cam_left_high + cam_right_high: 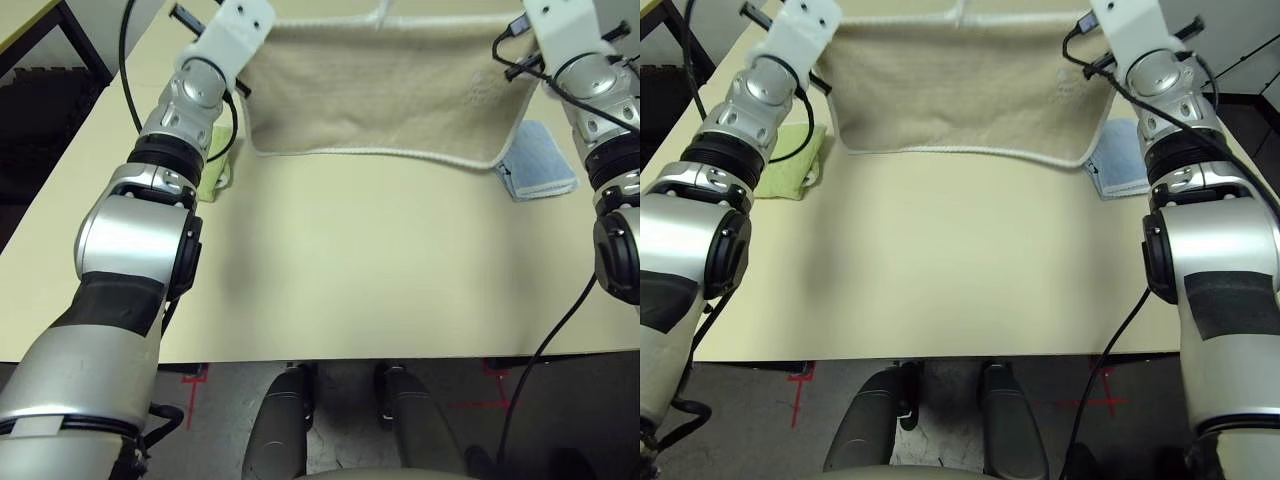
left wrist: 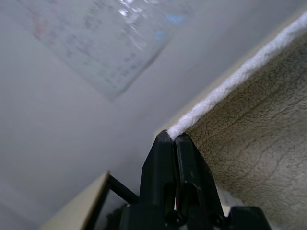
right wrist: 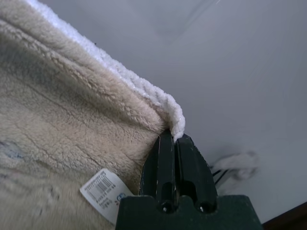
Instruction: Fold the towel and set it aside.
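Note:
The towel (image 1: 385,90), beige-tan terry with white stitched edging, hangs spread between my two raised arms over the far half of the table; its lower edge sags just above the tabletop. My left gripper (image 2: 172,136) is shut on the towel's white-edged corner (image 2: 230,81). On the opposite top corner my right gripper (image 3: 173,135) is shut too, pinching the edging (image 3: 168,108); a small white label (image 3: 103,189) shows just below that corner. In the eye views only the white wrists (image 1: 235,25) (image 1: 560,20) are seen beside the cloth.
A lime-green towel (image 1: 790,160) lies on the table under my left forearm. A light-blue towel (image 1: 540,160) lies at the right, partly behind the hanging cloth. The cream table (image 1: 380,260) has bare surface toward its near edge (image 1: 350,358). A dark frame (image 1: 40,60) stands off the left side.

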You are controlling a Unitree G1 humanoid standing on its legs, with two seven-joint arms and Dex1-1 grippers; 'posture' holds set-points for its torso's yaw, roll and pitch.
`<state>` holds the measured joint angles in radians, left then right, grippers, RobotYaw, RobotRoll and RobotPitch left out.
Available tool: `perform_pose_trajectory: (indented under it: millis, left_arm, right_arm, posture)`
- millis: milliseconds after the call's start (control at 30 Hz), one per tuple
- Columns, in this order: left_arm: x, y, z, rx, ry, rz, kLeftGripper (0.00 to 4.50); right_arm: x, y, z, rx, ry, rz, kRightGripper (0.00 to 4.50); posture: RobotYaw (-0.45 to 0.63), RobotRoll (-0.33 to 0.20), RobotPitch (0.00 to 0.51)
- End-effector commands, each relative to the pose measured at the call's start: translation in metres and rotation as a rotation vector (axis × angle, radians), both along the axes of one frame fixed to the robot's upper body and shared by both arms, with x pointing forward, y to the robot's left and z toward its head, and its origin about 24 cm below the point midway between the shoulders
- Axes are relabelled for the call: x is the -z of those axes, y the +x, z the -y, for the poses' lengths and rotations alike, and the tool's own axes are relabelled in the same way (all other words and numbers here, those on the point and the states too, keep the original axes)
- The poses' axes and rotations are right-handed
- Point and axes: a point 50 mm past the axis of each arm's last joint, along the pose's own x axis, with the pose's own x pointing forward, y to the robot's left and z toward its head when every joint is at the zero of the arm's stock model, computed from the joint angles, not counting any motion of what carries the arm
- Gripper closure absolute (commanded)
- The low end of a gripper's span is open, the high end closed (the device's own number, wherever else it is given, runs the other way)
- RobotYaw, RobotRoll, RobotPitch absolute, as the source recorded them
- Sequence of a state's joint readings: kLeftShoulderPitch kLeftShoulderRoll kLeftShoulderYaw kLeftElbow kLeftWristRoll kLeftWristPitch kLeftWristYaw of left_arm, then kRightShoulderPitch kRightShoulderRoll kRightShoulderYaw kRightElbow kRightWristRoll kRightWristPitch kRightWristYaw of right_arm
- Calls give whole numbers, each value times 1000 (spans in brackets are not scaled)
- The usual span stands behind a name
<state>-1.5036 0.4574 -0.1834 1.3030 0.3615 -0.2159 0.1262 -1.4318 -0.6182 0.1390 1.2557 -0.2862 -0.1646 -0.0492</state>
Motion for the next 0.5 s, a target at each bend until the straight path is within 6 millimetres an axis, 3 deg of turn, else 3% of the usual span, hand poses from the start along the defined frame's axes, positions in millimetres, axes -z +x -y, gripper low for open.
perform_pose_trajectory:
  millis: [33,333,500]
  left_arm:
    - [-3,-3,-12,-52,6,54,4489]
    - [58,1,-33,-29,73,-185,4489]
    - [93,-7,-52,37,118,-341,4489]
  right_arm:
    - [4,-2,10,24,-12,1,4500]
    - [76,-1,12,-161,47,-254,4500]
    - [118,-24,16,-340,97,-434,4500]
  posture:
    - [40,0,182]
    - [51,0,193]
    - [55,0,199]
